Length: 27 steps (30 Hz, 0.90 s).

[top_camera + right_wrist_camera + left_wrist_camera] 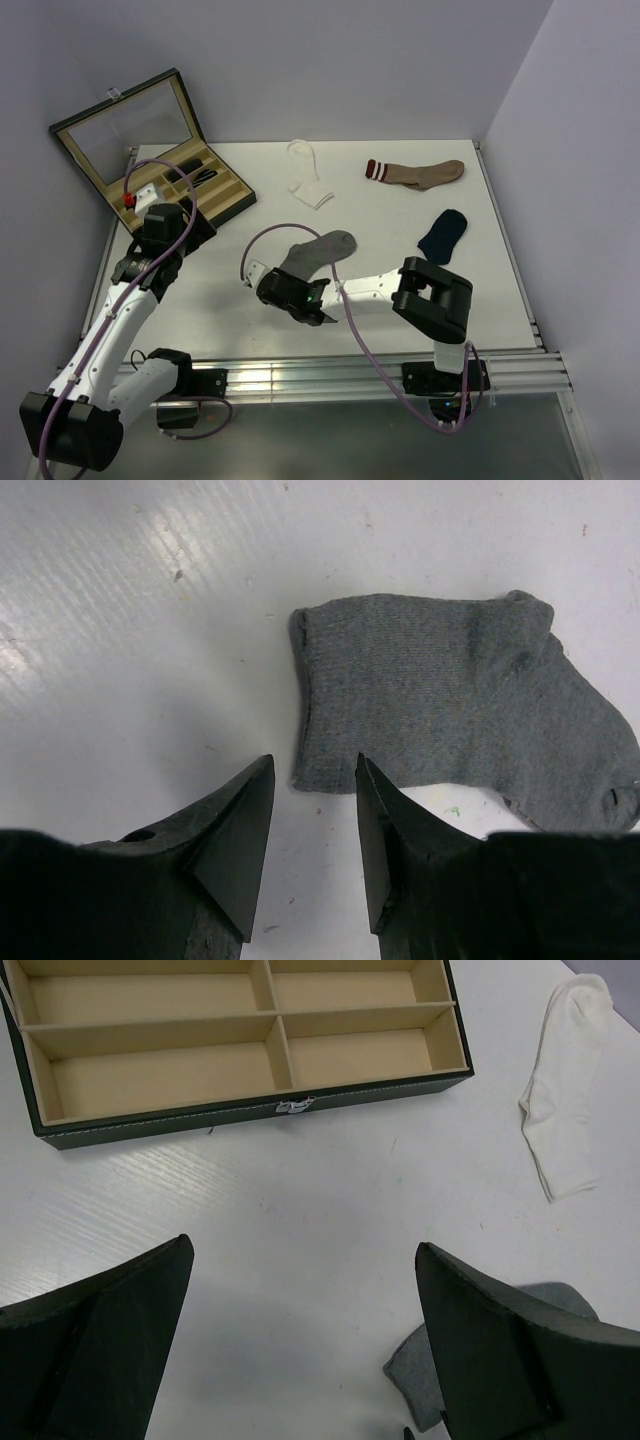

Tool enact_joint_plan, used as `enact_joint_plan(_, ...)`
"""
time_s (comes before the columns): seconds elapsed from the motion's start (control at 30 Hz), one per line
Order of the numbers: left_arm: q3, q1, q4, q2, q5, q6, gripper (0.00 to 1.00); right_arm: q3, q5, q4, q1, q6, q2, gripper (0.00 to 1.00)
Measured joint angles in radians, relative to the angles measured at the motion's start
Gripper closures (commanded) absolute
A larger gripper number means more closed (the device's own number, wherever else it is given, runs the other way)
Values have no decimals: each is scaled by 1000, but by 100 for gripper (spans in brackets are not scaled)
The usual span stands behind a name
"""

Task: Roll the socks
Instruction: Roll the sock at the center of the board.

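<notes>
Right gripper (314, 763), jaws apart and empty, sits at the near end of the flat grey knit sock (440, 700), which stretches away from it.

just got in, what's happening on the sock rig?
The right arm has its jaws partly open at one end of the flat grey sock, not gripping it yet. The left arm hovers by the open box, jaws wide and empty. The white sock, navy sock and brown striped sock lie unrolled farther back.
</notes>
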State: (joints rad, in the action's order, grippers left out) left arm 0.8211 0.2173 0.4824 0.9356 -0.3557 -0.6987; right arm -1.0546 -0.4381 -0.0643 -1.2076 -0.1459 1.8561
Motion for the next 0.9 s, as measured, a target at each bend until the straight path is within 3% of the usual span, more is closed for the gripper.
enact_joint_plan(0.47, -10, -8, -7, 1, 27, 2, 1, 0, -9, 11, 17, 7, 23, 55)
enact_joint_plan(0.53, -13, -9, -7, 4, 34, 3, 0, 0, -10, 15, 17, 8, 25, 59)
enact_joint_plan(0.77, -16, -11, -26, 27, 104, 20, 1, 0, 7, 18, 25, 27, 34, 97)
enact_joint_plan(0.9, -17, -11, -60, 58, 187, 35, 0, 0, 32, 19, 43, 41, 31, 100)
